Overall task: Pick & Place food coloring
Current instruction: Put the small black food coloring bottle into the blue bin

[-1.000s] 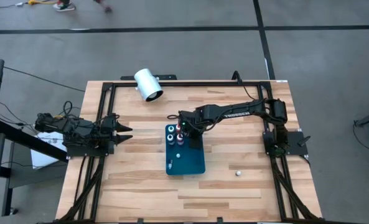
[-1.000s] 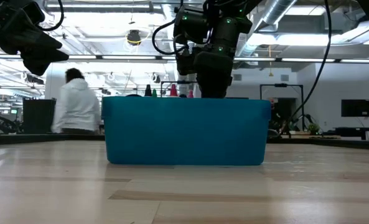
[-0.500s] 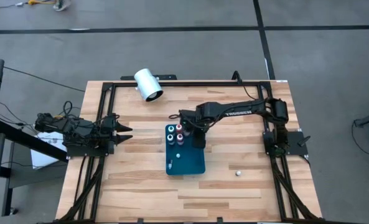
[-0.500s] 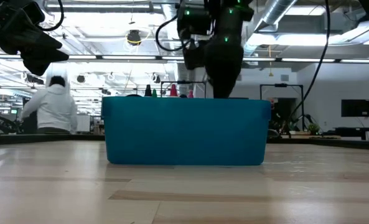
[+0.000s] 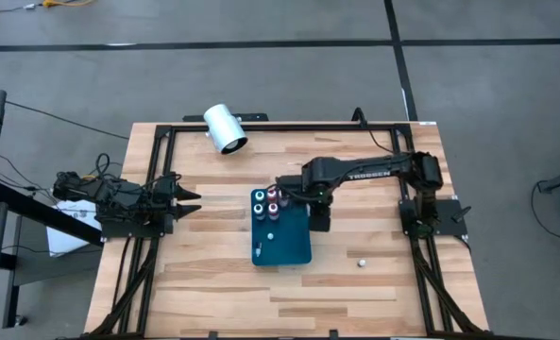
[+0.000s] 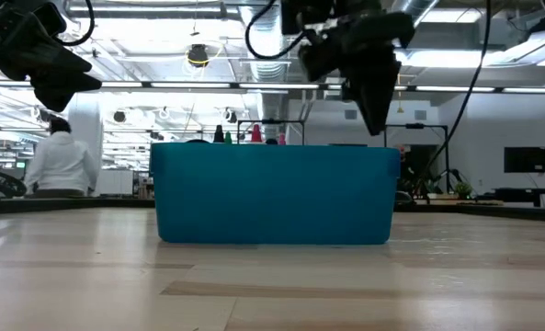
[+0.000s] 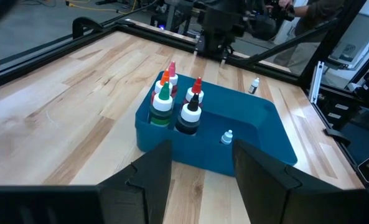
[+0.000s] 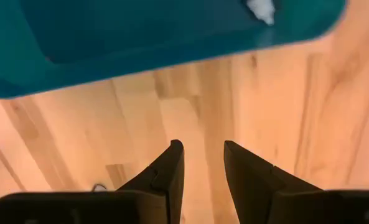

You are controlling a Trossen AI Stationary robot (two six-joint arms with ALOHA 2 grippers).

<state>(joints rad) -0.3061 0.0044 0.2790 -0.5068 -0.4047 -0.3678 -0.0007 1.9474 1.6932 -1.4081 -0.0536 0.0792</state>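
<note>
Right tool, narrowly parted and empty, is now hanging off the blue tray's right edge, having left the food coloring standing in the tray's far end. Left tool is waiting well left, parted, empty. Readable writing: "TROSSEN" on the right arm.

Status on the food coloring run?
Right pincer open, empty, beside blue tray. Left pincer open, parked at table edge. One bottle loose on table. Path clear.
</note>
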